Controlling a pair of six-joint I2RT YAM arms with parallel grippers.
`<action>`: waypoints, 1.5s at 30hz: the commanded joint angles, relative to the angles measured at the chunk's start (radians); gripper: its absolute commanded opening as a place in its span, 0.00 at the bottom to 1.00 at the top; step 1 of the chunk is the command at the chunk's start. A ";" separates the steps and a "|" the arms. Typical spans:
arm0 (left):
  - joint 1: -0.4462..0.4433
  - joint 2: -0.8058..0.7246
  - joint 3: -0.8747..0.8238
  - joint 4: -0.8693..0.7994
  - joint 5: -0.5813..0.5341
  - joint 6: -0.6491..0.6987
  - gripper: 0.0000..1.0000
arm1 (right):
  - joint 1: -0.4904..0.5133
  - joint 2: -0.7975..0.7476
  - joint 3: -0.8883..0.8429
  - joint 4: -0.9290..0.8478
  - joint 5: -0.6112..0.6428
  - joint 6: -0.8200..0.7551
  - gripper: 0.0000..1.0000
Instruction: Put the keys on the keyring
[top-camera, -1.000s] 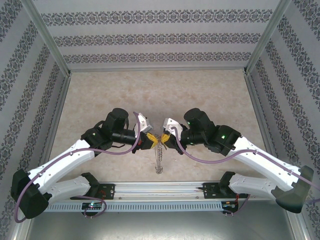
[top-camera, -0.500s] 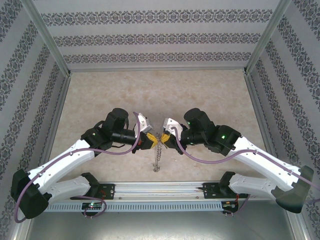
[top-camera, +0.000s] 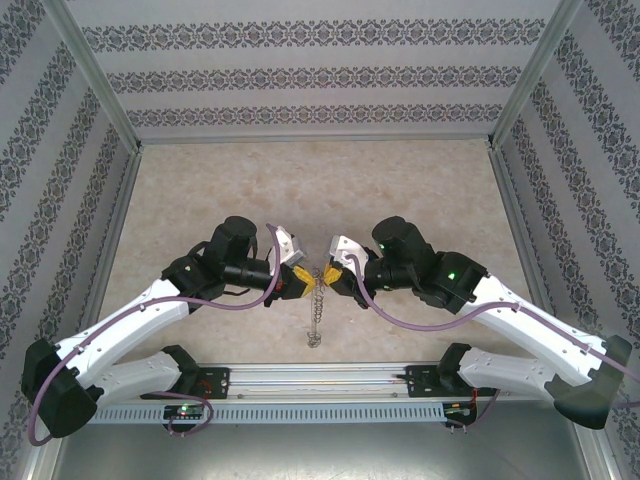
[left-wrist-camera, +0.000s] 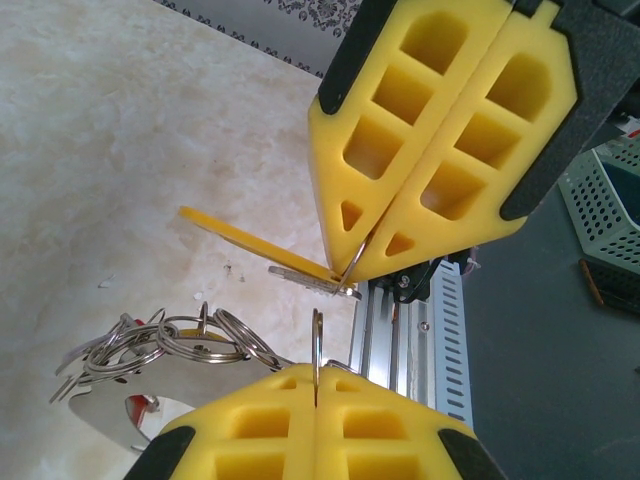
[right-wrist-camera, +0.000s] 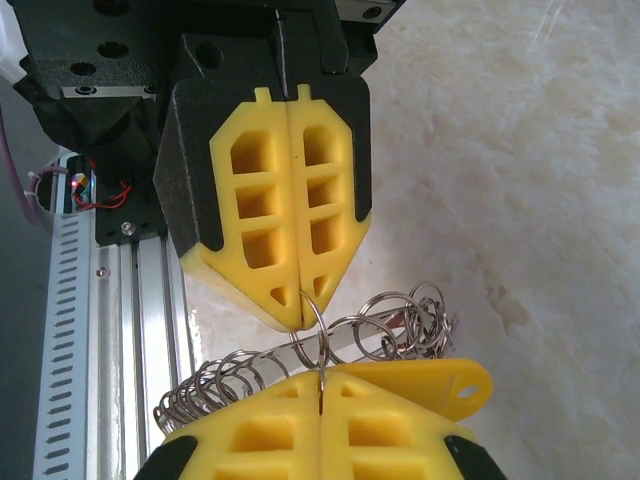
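The keyring (top-camera: 316, 300) is a floppy chain of thin grey metal rings, hanging between my two grippers just above the table. My left gripper (left-wrist-camera: 317, 378) is shut on the edge of one ring (left-wrist-camera: 317, 340). Facing it tip to tip, my right gripper (right-wrist-camera: 321, 380) is shut on the adjoining ring (right-wrist-camera: 322, 345). The rest of the rings (right-wrist-camera: 215, 385) droop down below the grippers. A small flat silvery key (left-wrist-camera: 305, 278) lies beside a flat yellow tag (left-wrist-camera: 245, 238) just under the right gripper's fingertips (left-wrist-camera: 390, 245). The tag (right-wrist-camera: 440, 385) rests against the right fingers.
The aluminium rail (top-camera: 320, 378) and slotted cable duct (top-camera: 300, 410) run along the near table edge, right below the hanging chain. Patterned walls (top-camera: 320, 75) enclose the beige tabletop (top-camera: 320, 190) behind the arms. Purple cables (top-camera: 420, 322) loop along both arms.
The chain's loose lower end has swung slightly to the left. The right arm's wrist has shifted a touch. Both grippers stay shut on the rings.
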 joint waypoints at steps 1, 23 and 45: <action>-0.015 -0.029 0.017 0.041 0.018 0.031 0.00 | 0.008 0.002 0.015 0.021 -0.027 -0.002 0.00; -0.030 -0.041 0.010 0.034 0.018 0.059 0.00 | 0.008 -0.006 0.004 0.019 -0.035 0.003 0.00; -0.037 -0.048 0.012 0.033 0.023 0.069 0.00 | 0.008 0.020 0.003 0.016 -0.091 0.004 0.00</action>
